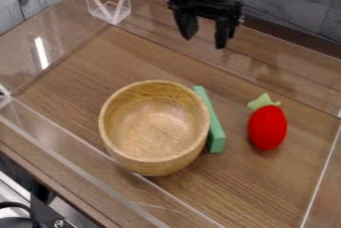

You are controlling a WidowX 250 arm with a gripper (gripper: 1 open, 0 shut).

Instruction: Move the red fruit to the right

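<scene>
The red fruit is a red strawberry-like toy with a green leafy top, lying on the wooden table at the right, near the clear wall. My black gripper hangs at the top centre, well above and behind the fruit, pointing down. Its fingers stand apart with nothing between them.
A wooden bowl sits left of the fruit, with a flat green block leaning along its right side. Clear acrylic walls ring the table. A small clear stand is at the back left.
</scene>
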